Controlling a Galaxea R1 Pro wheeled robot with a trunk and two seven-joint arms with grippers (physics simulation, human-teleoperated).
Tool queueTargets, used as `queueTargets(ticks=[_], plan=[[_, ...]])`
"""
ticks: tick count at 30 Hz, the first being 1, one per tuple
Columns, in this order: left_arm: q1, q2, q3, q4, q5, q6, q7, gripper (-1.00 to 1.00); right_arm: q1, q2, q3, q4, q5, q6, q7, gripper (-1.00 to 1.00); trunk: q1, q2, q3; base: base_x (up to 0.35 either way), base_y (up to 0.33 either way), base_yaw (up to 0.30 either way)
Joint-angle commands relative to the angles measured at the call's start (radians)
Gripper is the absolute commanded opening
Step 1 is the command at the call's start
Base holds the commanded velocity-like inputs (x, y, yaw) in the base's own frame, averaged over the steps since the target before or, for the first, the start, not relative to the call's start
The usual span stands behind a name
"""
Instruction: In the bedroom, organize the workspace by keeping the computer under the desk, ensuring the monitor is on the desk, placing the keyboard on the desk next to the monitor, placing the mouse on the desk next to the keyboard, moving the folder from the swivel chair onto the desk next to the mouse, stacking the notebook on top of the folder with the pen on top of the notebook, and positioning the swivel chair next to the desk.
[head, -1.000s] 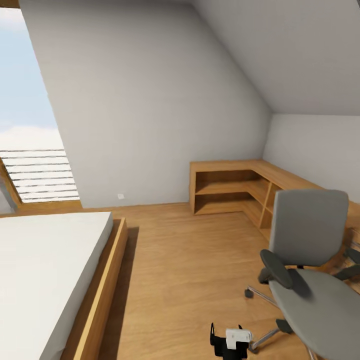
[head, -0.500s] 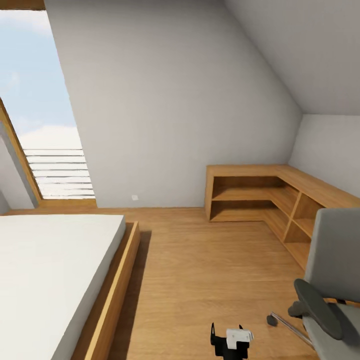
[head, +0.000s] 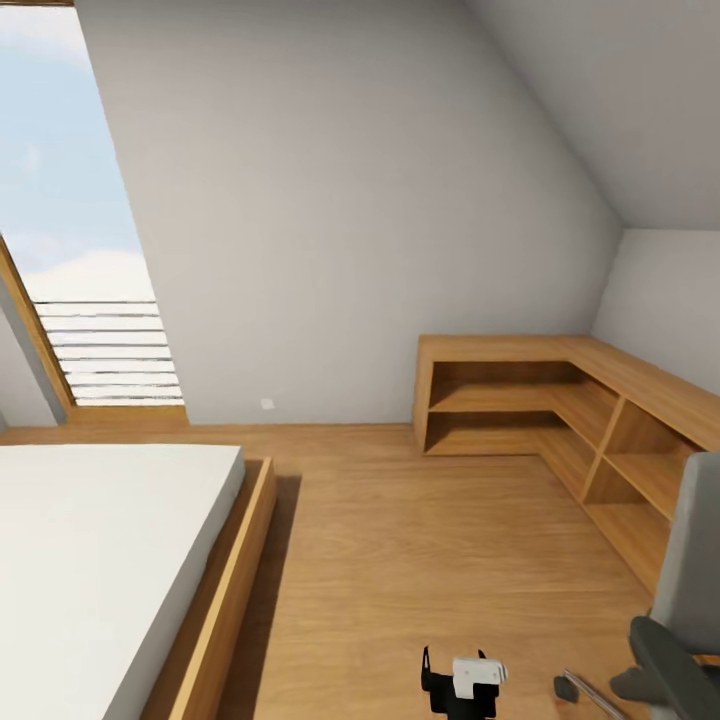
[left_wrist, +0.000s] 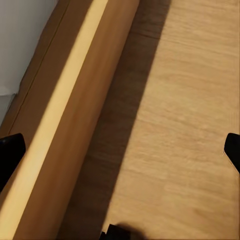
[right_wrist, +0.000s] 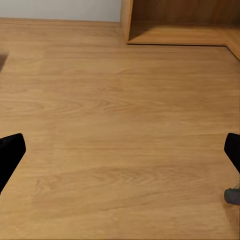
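The robot is standing in the bedroom between the bed (head: 100, 560) and the swivel chair (head: 680, 620), which is showing at its right near the wooden shelving (head: 560, 400). Both the left gripper (left_wrist: 120, 150) and the right gripper (right_wrist: 120, 150) are hanging wide apart and empty over the floor (head: 420, 560), so I judge the tidying is mostly still waiting, since no bench is showing here.

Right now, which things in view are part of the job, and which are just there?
Job:
- chair, cut off at the head view's right edge

Just there:
- bed
- wood shelving
- skylight
- floor
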Motion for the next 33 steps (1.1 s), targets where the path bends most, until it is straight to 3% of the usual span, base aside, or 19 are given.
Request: queueTargets(ticks=[1,33], plan=[[-0.001,-0.001,0.004,0.0,0.001,-0.003,-0.001,1.0,-0.001,0.0,0.008,0.0,-0.002,0.0,-0.009,1.0,0.001,-0.001,-0.001,0.329,0.0,0.001],[-0.001,-0.001,0.004,0.0,0.0,-0.003,-0.001,1.0,-0.001,-0.001,0.007,0.0,-0.002,0.0,-0.009,1.0,0.001,-0.001,-0.001,0.329,0.0,-0.003]])
